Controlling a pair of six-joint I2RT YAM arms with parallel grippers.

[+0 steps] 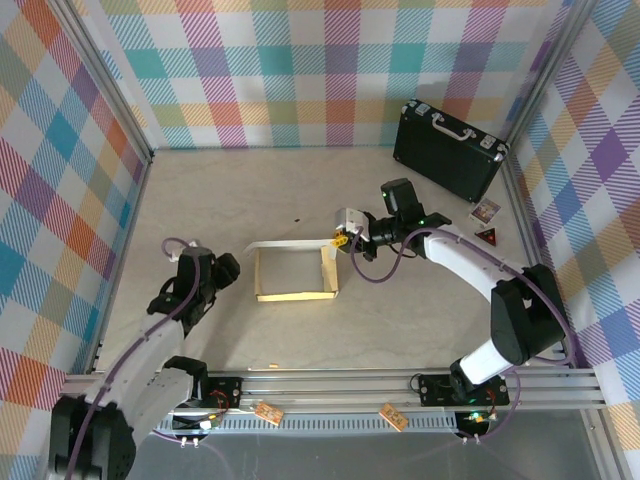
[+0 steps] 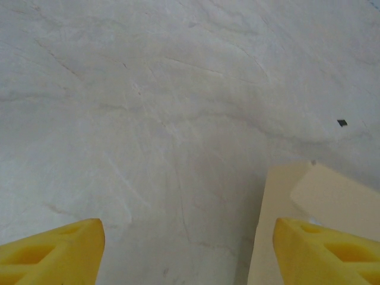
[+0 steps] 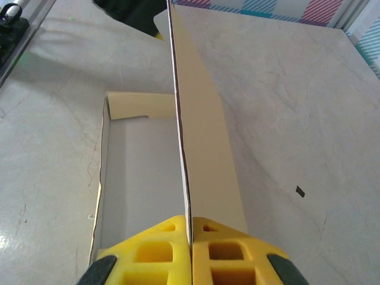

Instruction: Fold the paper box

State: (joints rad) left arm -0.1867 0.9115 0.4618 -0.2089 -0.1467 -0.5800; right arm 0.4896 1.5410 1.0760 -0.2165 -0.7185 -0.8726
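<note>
Your thin tan-and-white cardboard box (image 1: 295, 293) sits open on the counter (image 1: 200, 200), left of the black briefcase (image 1: 447, 150), its flat upright flap running left-right, pinched by the right pincer (image 3: 190, 240); left pincer (image 2: 187, 243) spread.

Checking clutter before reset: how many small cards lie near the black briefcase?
2. A small pale square card beside the near right corner of the black hard briefcase; a small dark card with a red mark, just nearer the arms. Others could hide behind the case.

The paper box (image 1: 297, 294) lies mid-table, walls up, one long flap apparently upright.
</note>
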